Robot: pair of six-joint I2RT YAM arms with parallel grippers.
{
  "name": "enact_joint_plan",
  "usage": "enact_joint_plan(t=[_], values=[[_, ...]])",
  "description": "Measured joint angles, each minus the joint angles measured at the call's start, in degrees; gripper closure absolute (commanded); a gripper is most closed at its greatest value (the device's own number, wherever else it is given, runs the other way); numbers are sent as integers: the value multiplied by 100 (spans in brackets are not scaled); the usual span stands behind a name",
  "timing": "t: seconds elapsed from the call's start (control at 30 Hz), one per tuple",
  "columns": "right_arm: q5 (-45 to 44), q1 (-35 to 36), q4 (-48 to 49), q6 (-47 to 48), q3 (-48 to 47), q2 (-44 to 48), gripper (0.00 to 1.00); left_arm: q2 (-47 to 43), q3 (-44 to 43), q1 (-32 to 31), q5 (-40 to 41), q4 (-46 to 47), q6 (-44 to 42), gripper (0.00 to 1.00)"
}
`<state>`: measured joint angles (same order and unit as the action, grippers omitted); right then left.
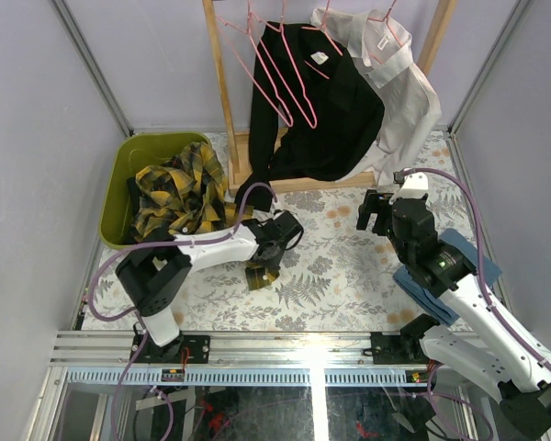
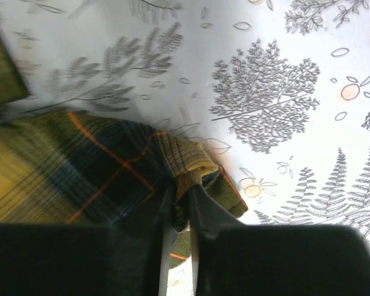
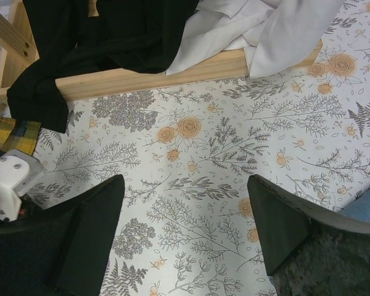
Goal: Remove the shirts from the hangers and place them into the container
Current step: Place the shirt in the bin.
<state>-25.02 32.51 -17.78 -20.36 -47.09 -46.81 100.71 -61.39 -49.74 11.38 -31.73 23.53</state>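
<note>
Left gripper [image 2: 184, 200] pinching the plaid shirt [image 1: 177, 193]; right gripper [image 3: 185, 185] spread wide.
Most of the plaid shirt lies heaped in the tub [image 1: 119, 188] at far left, with one end out on the table [image 1: 340, 276], where my left fingers clamp it. The black shirt [image 1: 321, 110] and white shirt [image 1: 409, 78] hang among pink hangers [image 1: 280, 87] on the far rack [image 1: 222, 101]. My right gripper hovers over the table near them.

Top cam overhead; wrist cams close above shared tablecloth [image 1: 331, 266].
</note>
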Motion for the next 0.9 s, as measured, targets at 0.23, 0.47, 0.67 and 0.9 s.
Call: enact_joint_plan(t=[0.23,0.47,0.67,0.9], values=[[0,2,-24,-2,4,26,12,-1209,-750,31,1259,-721,-420,100],[0,0,-35,0,4,37,12,-2907,-2358,857,3442,-739,-1060,100],[0,0,-33,0,4,46,12,-3670,-1867,3051,4334,-756,-1375,99],[15,0,-24,-4,4,-42,12,-2806,-693,3606,3727,-1001,-1060,91]])
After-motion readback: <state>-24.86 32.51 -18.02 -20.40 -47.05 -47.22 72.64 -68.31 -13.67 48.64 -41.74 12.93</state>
